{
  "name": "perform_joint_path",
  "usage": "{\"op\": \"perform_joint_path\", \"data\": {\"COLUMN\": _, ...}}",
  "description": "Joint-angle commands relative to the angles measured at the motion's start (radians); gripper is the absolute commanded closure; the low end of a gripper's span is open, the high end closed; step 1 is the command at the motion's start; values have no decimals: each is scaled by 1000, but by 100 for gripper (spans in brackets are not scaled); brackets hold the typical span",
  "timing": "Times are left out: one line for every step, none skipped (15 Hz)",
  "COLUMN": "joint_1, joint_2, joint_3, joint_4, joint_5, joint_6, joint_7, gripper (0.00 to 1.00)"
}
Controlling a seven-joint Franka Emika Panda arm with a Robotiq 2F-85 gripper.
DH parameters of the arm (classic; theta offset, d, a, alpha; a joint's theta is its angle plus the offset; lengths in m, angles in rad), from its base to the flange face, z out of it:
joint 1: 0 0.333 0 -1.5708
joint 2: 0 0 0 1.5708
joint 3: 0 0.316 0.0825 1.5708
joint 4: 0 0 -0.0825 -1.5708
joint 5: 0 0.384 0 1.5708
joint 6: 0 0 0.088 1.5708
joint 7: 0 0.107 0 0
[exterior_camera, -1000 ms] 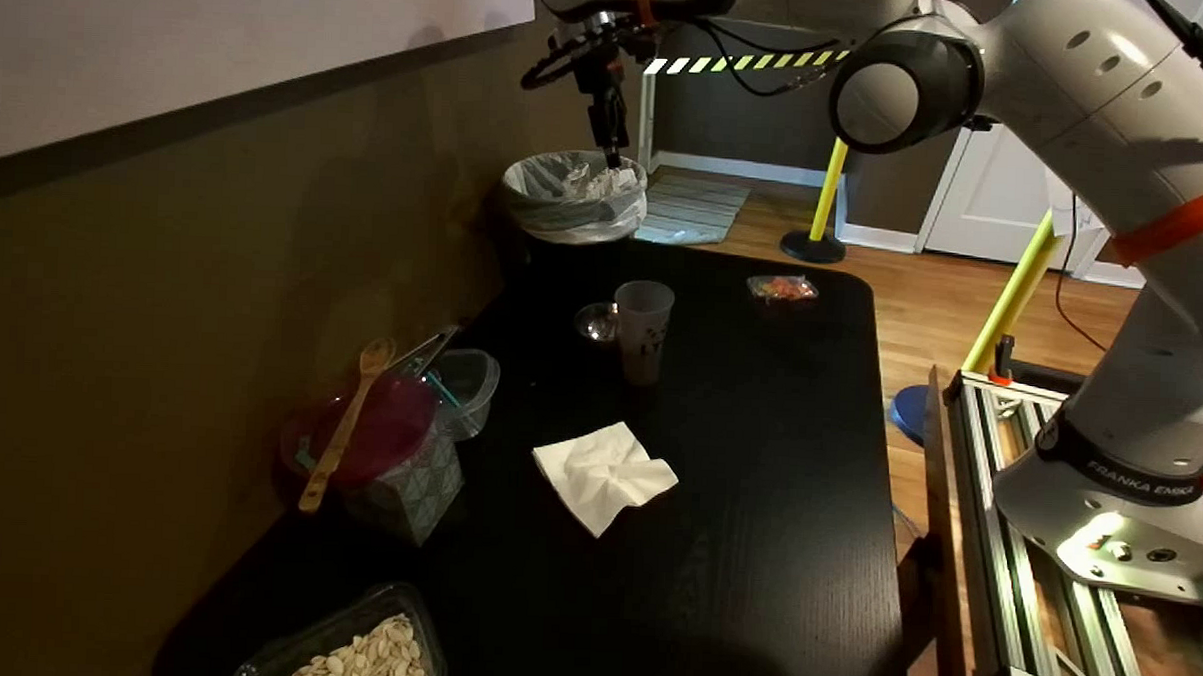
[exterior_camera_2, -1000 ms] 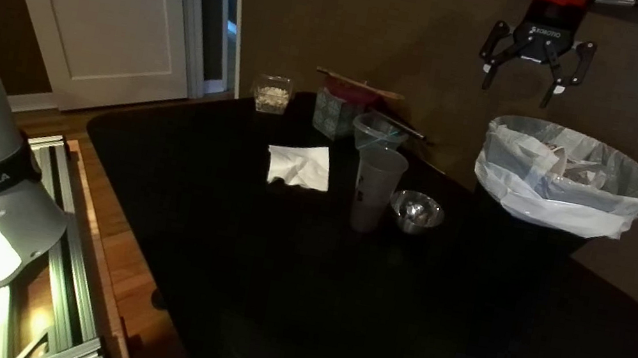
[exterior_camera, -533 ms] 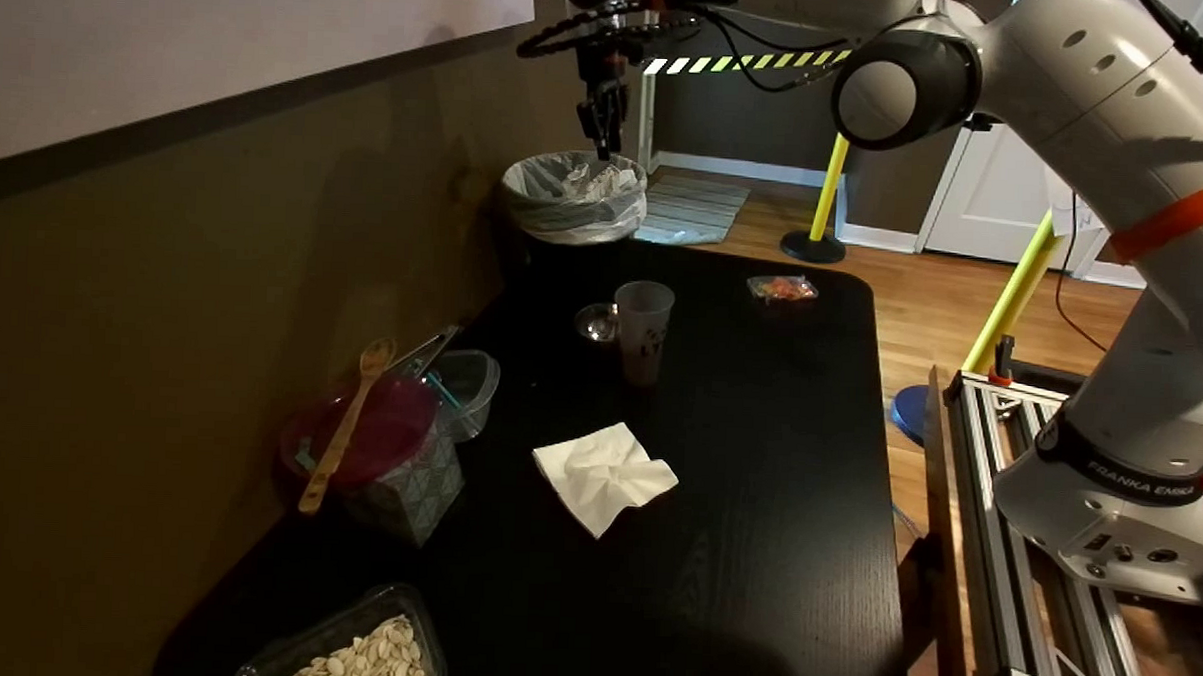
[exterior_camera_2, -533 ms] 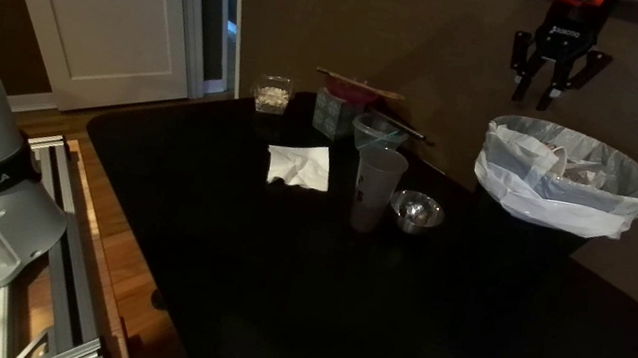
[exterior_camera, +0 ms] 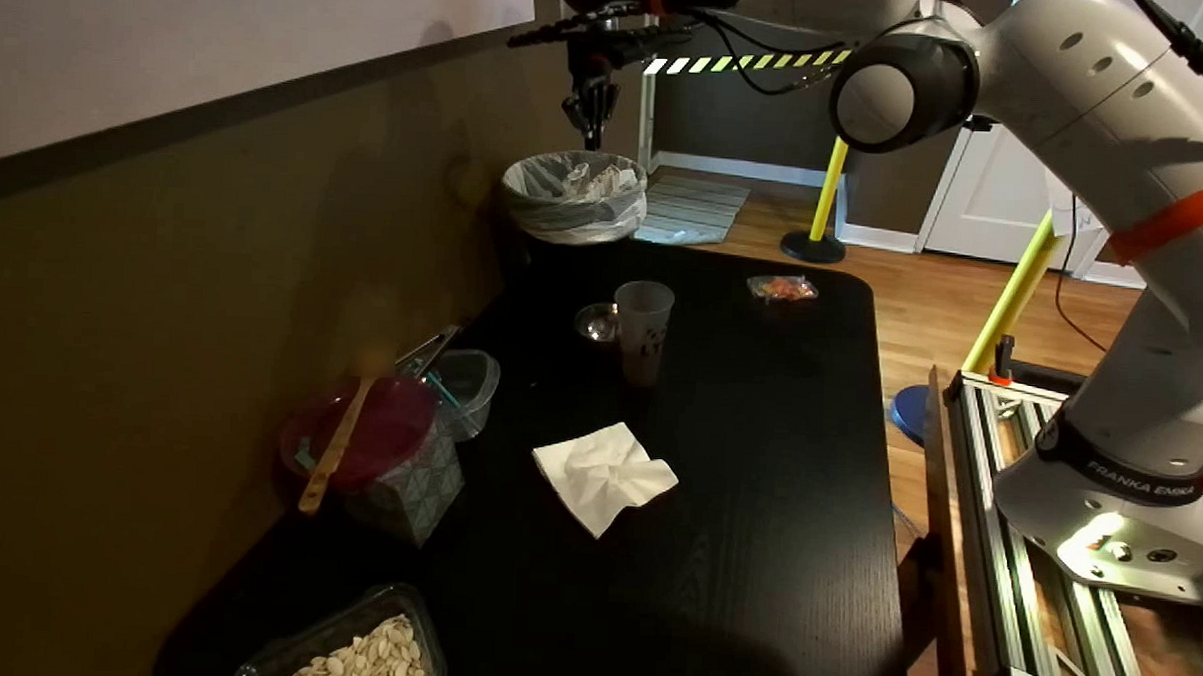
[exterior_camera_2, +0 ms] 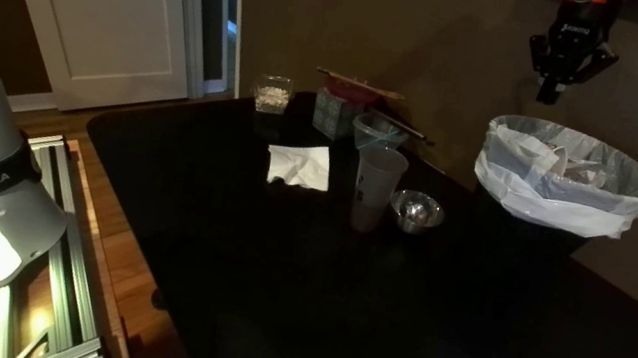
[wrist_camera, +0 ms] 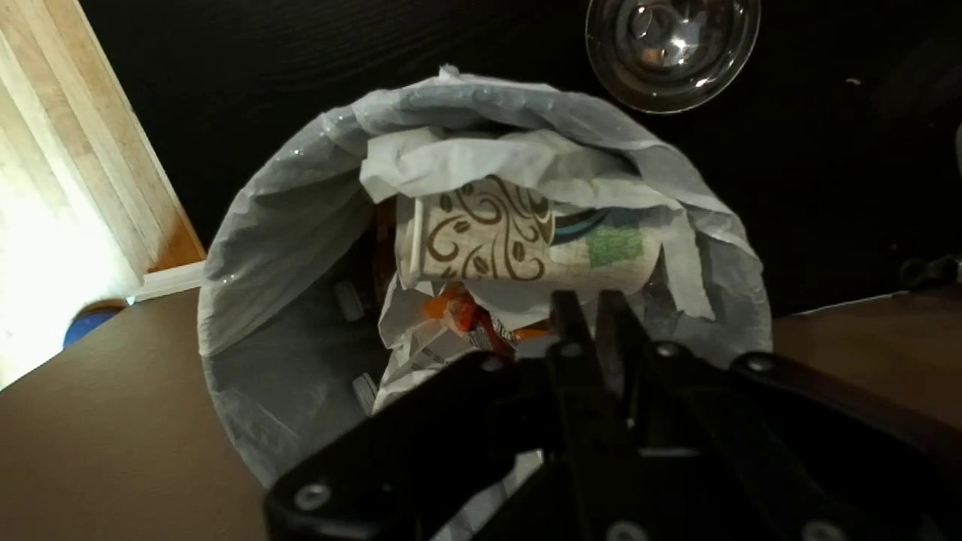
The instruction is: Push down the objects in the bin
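Light is dim — glare whitens the floor [wrist_camera: 64, 195].

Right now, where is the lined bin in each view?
In an exterior view, the bin is upper middle, above the shiny bowl.
In an exterior view, the bin is toward the right edge, right of the shiny bowl.
In the wrist view, the bin spans the middle, below-left of the shiny bowl.
Shared landmark: the shiny bowl, in all three.

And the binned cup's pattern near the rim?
Cup: brown swirls on off-white, clearest in the wrist view.
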Motion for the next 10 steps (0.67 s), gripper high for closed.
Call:
{"op": "perform_joint_path", "data": {"joint_1": -1, "joint_2": 17, "joint_3": -10, "joint_4": 4, "joint_5": -9, "joint_6": 17, "joint_7": 15, "gripper": 98}}
{"op": "perform_joint_path", "data": {"joint_1": -4, "joint_2": 23, "joint_3": -10, "joint_4": 3, "joint_5": -9, "joint_6": 20, "joint_7": 16, "gripper": 100}}
{"op": "perform_joint_path", "data": {"joint_1": -3, "joint_2": 31, "joint_3": -15, "joint_4": 3, "joint_5": -13, "joint_6": 24, "joint_7": 24, "gripper": 100}}
{"op": "perform_joint_path", "data": {"joint_1": -3, "joint_2": 38, "joint_3": -20, "joint_4": 4, "joint_5": -16, "joint_6": 30, "joint_7": 29, "gripper": 100}}
{"op": "perform_joint_path", "data": {"joint_1": -3, "joint_2": 44, "joint_3": -24, "joint_4": 2, "joint_5": -17, "joint_6": 29, "joint_7": 32, "gripper": 100}}
{"op": "perform_joint_path", "data": {"joint_1": -4, "joint_2": 53, "joint_3": -29, "joint_4": 3, "joint_5": -19, "joint_6": 35, "joint_7": 33, "gripper": 100}}
{"op": "perform_joint_path", "data": {"joint_1": -4, "joint_2": 63, "joint_3": -37, "joint_4": 7, "joint_5": -22, "joint_6": 53, "joint_7": 39, "gripper": 100}}
{"op": "perform_joint_path", "data": {"joint_1": -4, "joint_2": 73, "joint_3": -45, "joint_4": 12, "joint_5": -26, "joint_6": 79, "joint_7": 47, "gripper": 100}}
{"op": "perform_joint_path", "data": {"joint_1": -5, "joint_2": 83, "joint_3": -50, "joint_4": 16, "joint_5": -26, "joint_6": 109, "joint_7": 57, "gripper": 100}}
{"op": "perform_joint_path", "data": {"joint_1": -7, "joint_2": 90, "joint_3": -55, "joint_4": 14, "joint_5": -26, "joint_6": 128, "joint_7": 63, "gripper": 100}}
